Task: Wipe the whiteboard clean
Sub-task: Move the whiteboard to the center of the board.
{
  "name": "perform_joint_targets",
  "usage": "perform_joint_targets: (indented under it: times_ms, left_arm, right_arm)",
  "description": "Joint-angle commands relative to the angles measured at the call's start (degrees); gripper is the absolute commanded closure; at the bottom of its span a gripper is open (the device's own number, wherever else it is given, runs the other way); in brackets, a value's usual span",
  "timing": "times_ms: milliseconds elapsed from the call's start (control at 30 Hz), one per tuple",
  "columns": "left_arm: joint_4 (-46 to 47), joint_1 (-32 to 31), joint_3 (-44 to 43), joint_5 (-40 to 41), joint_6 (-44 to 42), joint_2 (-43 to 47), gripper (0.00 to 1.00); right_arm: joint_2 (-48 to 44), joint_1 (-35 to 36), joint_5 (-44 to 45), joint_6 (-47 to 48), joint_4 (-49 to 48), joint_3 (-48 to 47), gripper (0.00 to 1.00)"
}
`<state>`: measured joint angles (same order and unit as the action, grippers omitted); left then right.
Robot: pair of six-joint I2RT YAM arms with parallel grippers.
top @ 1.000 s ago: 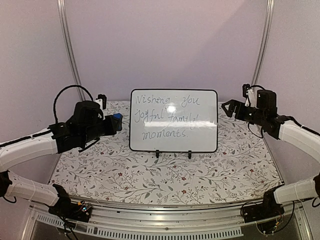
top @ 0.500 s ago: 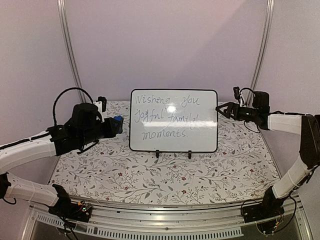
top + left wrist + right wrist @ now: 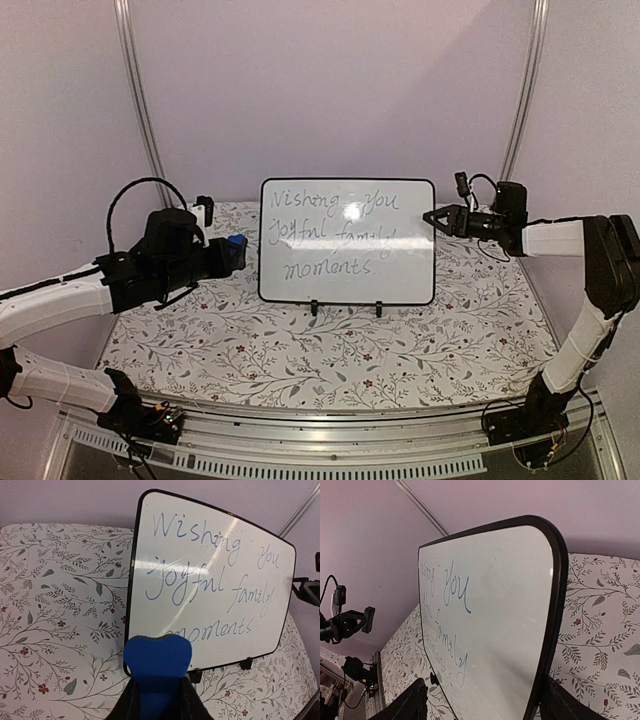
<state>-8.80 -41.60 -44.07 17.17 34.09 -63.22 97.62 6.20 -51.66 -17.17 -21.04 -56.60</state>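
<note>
The whiteboard (image 3: pixel 347 240) stands upright on small black feet at the back middle of the table, with grey handwriting across it. It also shows in the left wrist view (image 3: pixel 210 580) and the right wrist view (image 3: pixel 490 605). My left gripper (image 3: pixel 230 250) is shut on a blue eraser (image 3: pixel 236 243), held just left of the board's left edge and apart from it. In the left wrist view the eraser (image 3: pixel 157 662) sticks out between the fingers of that gripper (image 3: pixel 157 690). My right gripper (image 3: pixel 432 217) is open, and its fingers (image 3: pixel 415 702) straddle the board's upper right edge.
A floral cloth (image 3: pixel 330 350) covers the table. Two metal poles (image 3: pixel 140 100) rise at the back corners against purple walls. The right arm (image 3: pixel 560 238) stretches across the back right. The table's front rail (image 3: pixel 320 445) lies near the arm bases.
My right gripper has swung left from the back right to the whiteboard's right edge, and its arm has straightened. The left gripper with the eraser has barely moved.
</note>
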Motion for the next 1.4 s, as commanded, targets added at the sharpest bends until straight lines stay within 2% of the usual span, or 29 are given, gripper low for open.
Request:
perform_joint_targets:
  times_ms: [0, 367, 633, 1033, 1167, 1367]
  left_arm:
    - [1.4, 0.6, 0.6, -0.2, 0.0, 1.1, 0.99]
    - [1.4, 0.5, 1.3, 0.7, 1.0, 2.3, 0.99]
    - [1.9, 0.6, 1.0, 1.5, 0.3, 1.3, 0.99]
    - [1.9, 2.9, -7.3, 2.6, -4.3, -5.9, 1.0]
    - [2.7, 5.1, -11.8, 0.5, -5.3, -8.7, 1.0]
    - [3.9, 8.9, -19.4, -4.0, -8.9, -14.2, 1.0]
  right_arm:
    - [-0.7, 1.9, -1.6, -0.1, -2.0, 2.1, 0.28]
    - [-9.1, 7.9, 7.9, -1.6, -3.6, 13.8, 0.4]
    - [-18.2, 14.2, 17.1, -3.5, -4.6, 21.2, 0.39]
    - [-21.7, 25.4, 26.6, -8.3, -7.9, 26.2, 0.37]
    - [-23.9, 26.0, 30.3, -10.7, -7.3, 28.0, 0.32]
    - [-28.2, 25.6, 37.4, -4.8, 4.4, 21.4, 0.12]
